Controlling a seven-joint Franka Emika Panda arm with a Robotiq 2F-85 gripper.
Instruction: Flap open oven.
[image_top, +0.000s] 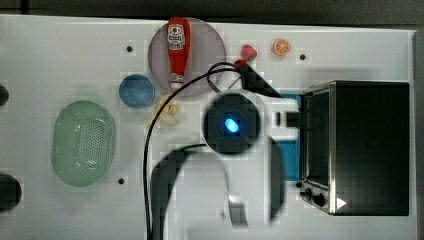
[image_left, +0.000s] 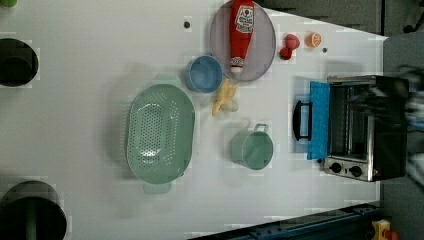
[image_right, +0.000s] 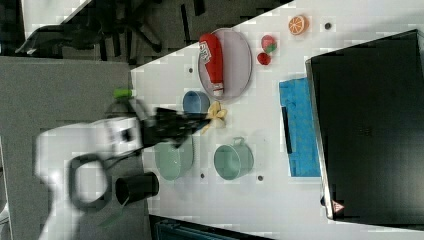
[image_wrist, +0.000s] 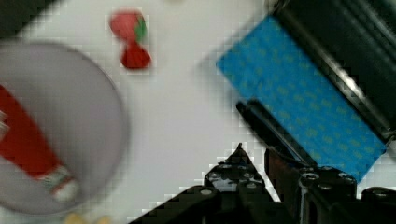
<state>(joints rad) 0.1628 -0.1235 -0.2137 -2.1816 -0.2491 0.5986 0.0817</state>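
Already folded down flat, the blue-tinted glass door (image_left: 319, 120) of the oven (image_left: 367, 127) lies level over the white surface (image_left: 90, 90), its black bar handle (image_left: 299, 120) at the outer edge. The oven is a black box with a silver front frame and black knobs (image_left: 345, 169), and it stands at the left view's right, its open cavity facing the rest of the surface.

In the top view the arm reaches across from the lower middle, and its end effector (image_top: 289, 118) sits just above the lowered door near the oven's front. Whether its fingers are spread or closed, or touching the handle, cannot be told. In the wrist view the handle (image_wrist: 271, 133) runs close beside the dark finger hardware.

Beyond the door, in the left view, a green mug (image_left: 252, 148) stands near the handle. Farther off are a pale yellow item (image_left: 225, 98) that cannot be identified, a blue bowl (image_left: 204, 74) and a large green colander (image_left: 160, 131). A red ketchup bottle (image_left: 242, 34) lies on a grey plate (image_left: 265, 50). Just beside the plate are a red strawberry toy (image_left: 288, 46) and an orange slice (image_left: 313, 39).
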